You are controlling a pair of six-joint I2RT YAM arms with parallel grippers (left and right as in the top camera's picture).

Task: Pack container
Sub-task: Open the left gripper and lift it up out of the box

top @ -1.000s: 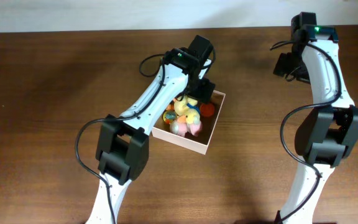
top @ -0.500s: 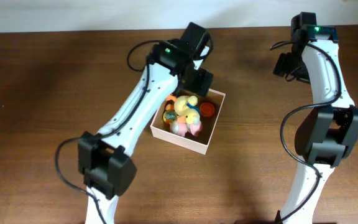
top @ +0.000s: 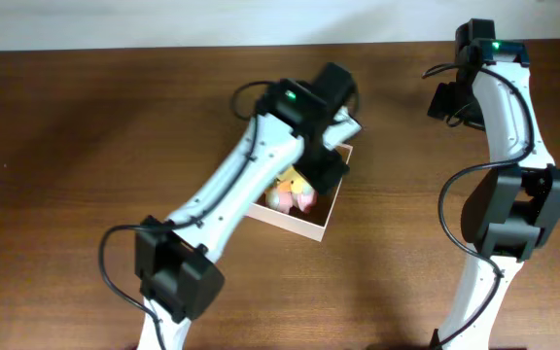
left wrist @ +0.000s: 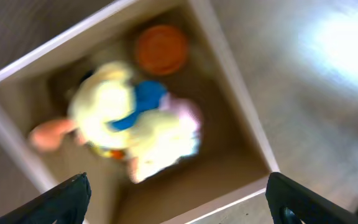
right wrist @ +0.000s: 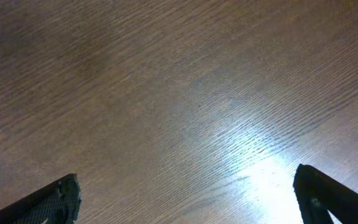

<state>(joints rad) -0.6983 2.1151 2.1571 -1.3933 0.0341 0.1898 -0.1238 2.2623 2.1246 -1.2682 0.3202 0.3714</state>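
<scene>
The container (top: 306, 229) is a square shallow box with pale walls, sitting mid-table. My left arm covers much of it in the overhead view. From the left wrist view I look down into the container (left wrist: 232, 81), which holds a heap of toys: a yellow plush (left wrist: 110, 112) with a blue patch, a pink piece (left wrist: 188, 115) and an orange disc (left wrist: 161, 48). The left gripper (top: 331, 163) (left wrist: 179, 202) hovers open above the box with nothing between its fingers. The right gripper (top: 450, 101) (right wrist: 188, 199) stands open over bare wood at the far right.
The brown wooden table (top: 86, 146) runs all around the box. The right arm's base (top: 508, 209) stands at the right. The table's far edge (top: 163, 47) meets a pale wall.
The left arm has swung to the right over the box, covering more of the toys than before. The right arm has not moved.
</scene>
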